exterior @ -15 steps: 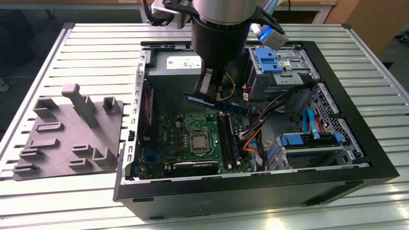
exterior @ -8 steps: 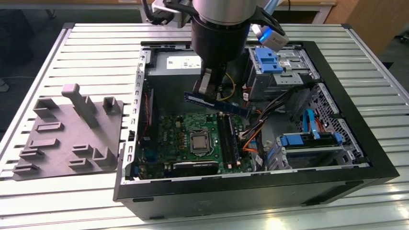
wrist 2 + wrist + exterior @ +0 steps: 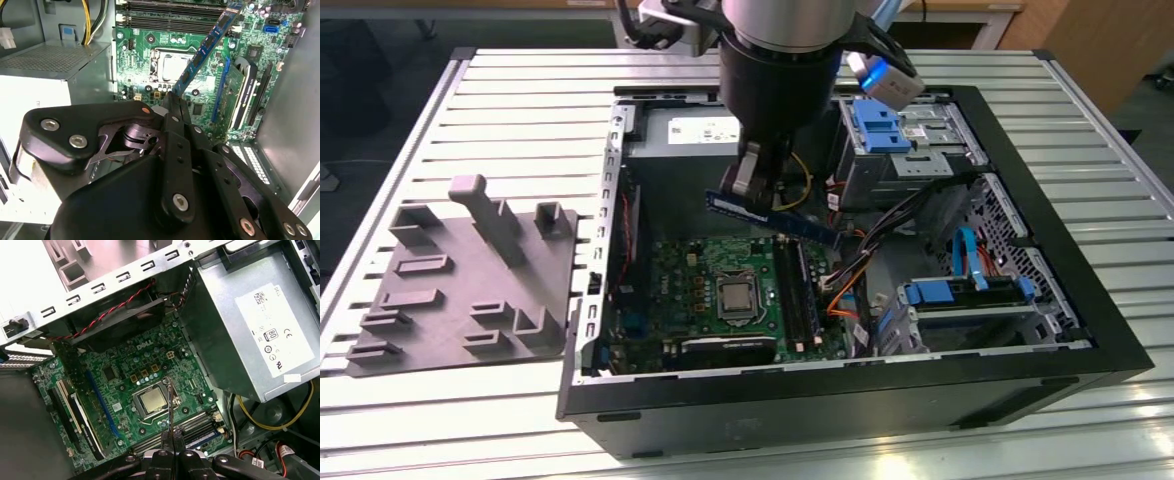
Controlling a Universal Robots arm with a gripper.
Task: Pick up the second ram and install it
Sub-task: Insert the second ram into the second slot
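Observation:
My gripper (image 3: 751, 190) is shut on the second ram (image 3: 774, 215), a long thin dark stick with a blue label. I hold it by one end, tilted, in the air inside the open computer case, above the green motherboard (image 3: 707, 270). In the second wrist view the ram (image 3: 207, 47) runs from the gripper (image 3: 175, 100) out over the board towards the black memory slots (image 3: 170, 15). The first wrist view shows the ram (image 3: 170, 400) edge-on above the processor socket (image 3: 152, 402), with the gripper (image 3: 173, 434) closed around it and the memory slots (image 3: 192, 425) just beside.
The black case (image 3: 1067, 330) walls surround the board. A grey power supply (image 3: 687, 125) sits behind it, and drive bays with blue clips (image 3: 947, 290) and orange cables lie on the exterior view's right. A grey moulded holder tray (image 3: 467, 290) rests on the slatted table at the exterior view's left.

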